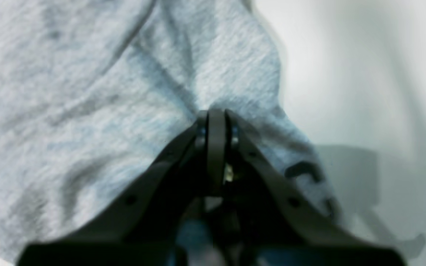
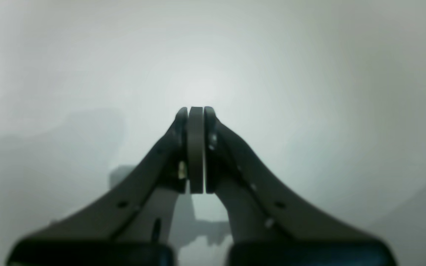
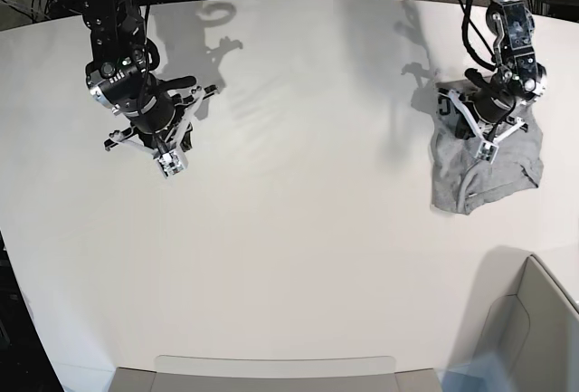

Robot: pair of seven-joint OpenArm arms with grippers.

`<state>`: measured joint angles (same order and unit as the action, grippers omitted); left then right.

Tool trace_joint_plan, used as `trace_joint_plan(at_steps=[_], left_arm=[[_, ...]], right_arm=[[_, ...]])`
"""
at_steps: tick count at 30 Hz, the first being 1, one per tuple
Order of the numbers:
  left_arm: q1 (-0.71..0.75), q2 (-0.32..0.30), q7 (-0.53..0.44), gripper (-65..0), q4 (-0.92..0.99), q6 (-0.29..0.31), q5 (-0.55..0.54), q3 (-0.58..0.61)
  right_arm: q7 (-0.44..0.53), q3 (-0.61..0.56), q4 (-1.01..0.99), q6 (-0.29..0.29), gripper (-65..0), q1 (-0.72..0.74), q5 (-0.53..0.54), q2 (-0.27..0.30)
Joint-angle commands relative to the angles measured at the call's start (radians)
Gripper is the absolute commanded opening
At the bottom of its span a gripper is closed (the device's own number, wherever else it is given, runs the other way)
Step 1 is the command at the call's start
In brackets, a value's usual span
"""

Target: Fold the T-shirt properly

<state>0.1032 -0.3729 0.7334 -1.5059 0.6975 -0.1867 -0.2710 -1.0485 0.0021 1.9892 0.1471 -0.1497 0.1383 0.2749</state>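
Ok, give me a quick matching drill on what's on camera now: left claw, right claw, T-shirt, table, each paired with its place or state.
Things:
1. left claw
2. right claw
3. T-shirt
4. table

Places or states:
A. white, bearing everything
B. shut over bare table, far from the cloth
C. folded into a grey packet near the base view's right edge
D. shut, tips at the grey cloth

Pairs: 1-D, 2-B, 3-C, 4-A
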Motion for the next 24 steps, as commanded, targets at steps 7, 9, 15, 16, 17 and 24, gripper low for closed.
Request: trace_joint_plan(at_steps=[7, 9, 15, 16, 17, 24], left_arm=[[0.056, 0.139, -0.036, -65.0, -0.463, 0.001, -0.021, -0.190], [0.057, 0.214, -0.036, -65.0, -0.519, 0.001, -0.021, -0.261], [0.195, 0.292, -0.036, -65.0, -0.533, 0.001, -0.021, -0.390], [0.238, 0.291, -0.036, -65.0, -0.534, 0.001, -0.021, -0.391], [0.280, 0.291, -0.036, -65.0, -0.534, 0.001, -0.023, -0.393], [0.514, 0.289, -0.036, -65.0, -0.536, 0.001, -0.024, -0.483]], right_arm=[[0.127, -0.030, 0.081, 0.006, -64.5, -0.095, 0.002, 0.053], [0.167, -0.084, 0.083, 0.006, -64.5, -0.159, 0.010, 0.086], [0.290, -0.159, 0.088, -0.005, -64.4, -0.416, 0.039, 0.152], [0.302, -0.156, 0.088, -0.005, -64.4, -0.462, 0.042, 0.152], [0.313, -0.147, 0.088, -0.007, -64.4, -0.508, 0.045, 0.154], [0.328, -0.077, 0.089, -0.007, -64.4, -0.787, 0.047, 0.177]])
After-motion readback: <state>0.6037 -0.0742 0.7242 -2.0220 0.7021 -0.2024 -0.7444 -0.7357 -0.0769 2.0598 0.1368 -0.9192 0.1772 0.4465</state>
